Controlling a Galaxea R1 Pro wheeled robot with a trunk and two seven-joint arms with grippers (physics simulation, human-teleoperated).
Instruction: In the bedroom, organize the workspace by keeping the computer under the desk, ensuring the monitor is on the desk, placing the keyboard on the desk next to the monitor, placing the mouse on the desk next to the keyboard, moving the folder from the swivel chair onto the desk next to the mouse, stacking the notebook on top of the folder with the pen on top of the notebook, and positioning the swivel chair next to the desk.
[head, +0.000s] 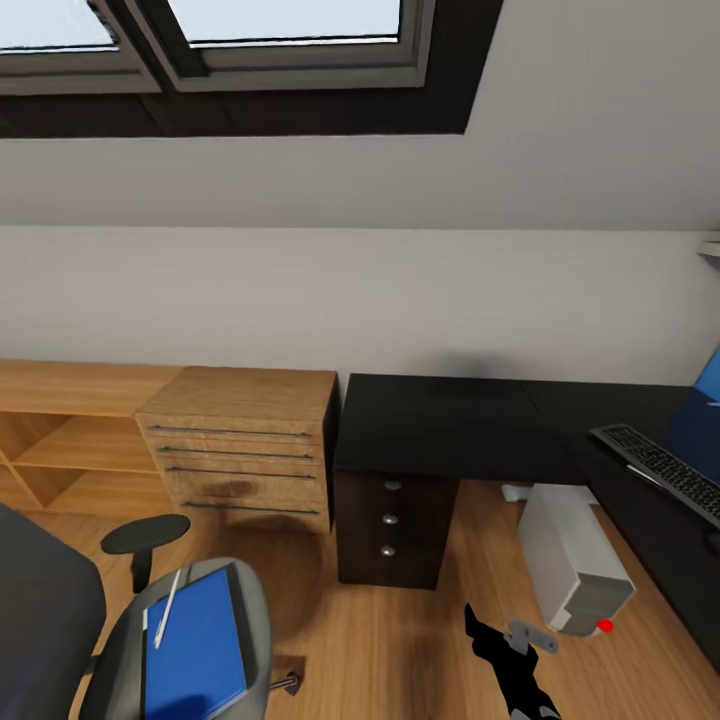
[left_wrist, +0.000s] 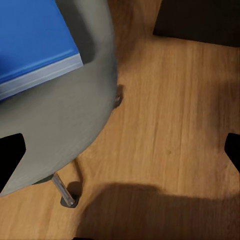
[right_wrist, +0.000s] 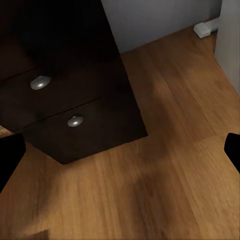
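Note:
The grey swivel chair stands at the lower left, away from the desk. On its seat lies the blue folder with a thin white pen across it; I cannot tell a notebook apart from it. The black-topped desk runs to the right and carries the keyboard. The white computer stands on the floor under the desk. My left gripper hangs open over the seat's edge, beside the folder. My right gripper is open above the floor, facing the desk drawers. The monitor is partly in view; the mouse is out of view.
A light wooden chest with bar handles and open shelves stands left of the desk. My right arm reaches in low over wooden floor between chair and desk. A small white object lies by the wall.

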